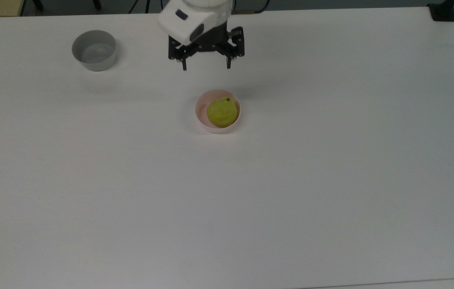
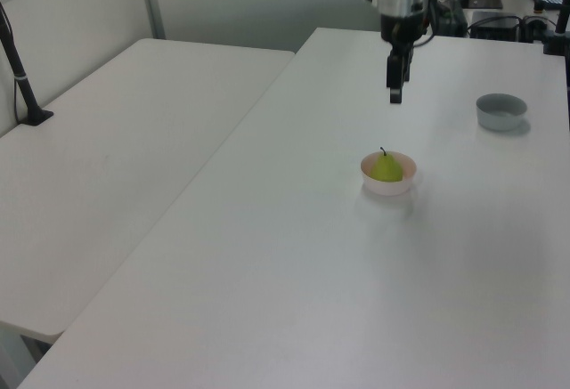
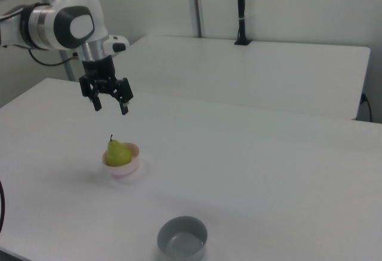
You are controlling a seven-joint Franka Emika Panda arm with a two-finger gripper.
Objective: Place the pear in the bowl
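Tabletop (image 1: pixel 331 180): the broad white surface we work over, lying well below the claw and carrying both bowls.

Arm (image 3: pixel 65 25): white, with the claw hanging from its wrist. We judge the step in hand to be the retreat, which is done well by keeping the path straight up and clear of the fruit's stem.

Claw (image 1: pixel 205 64): black, two fingers spread wide apart and pinching nothing. It hangs high above the tabletop, well clear of everything.

Grey bowl (image 1: pixel 94 50): holds nothing, well apart from the claw, toward the top view's left. Not part of the job; we route no motion over it.

Pink bowl (image 1: pixel 201 116): sits on the tabletop below the claw, offset toward the top view's lower edge. It stands level. We leave it alone: a nudge to its rim could tip it.

Pear (image 1: pixel 222 112): yellow-green, resting inside the pink bowl, well below the claw and touching neither finger. In the left view (image 2: pixel 386 167) and the right view (image 3: pixel 117 152) it stands upright with the stem pointing up, and its top rises above the rim. We judge the placing done; what is left is to hold the fingers apart and avoid dipping back toward the stem.
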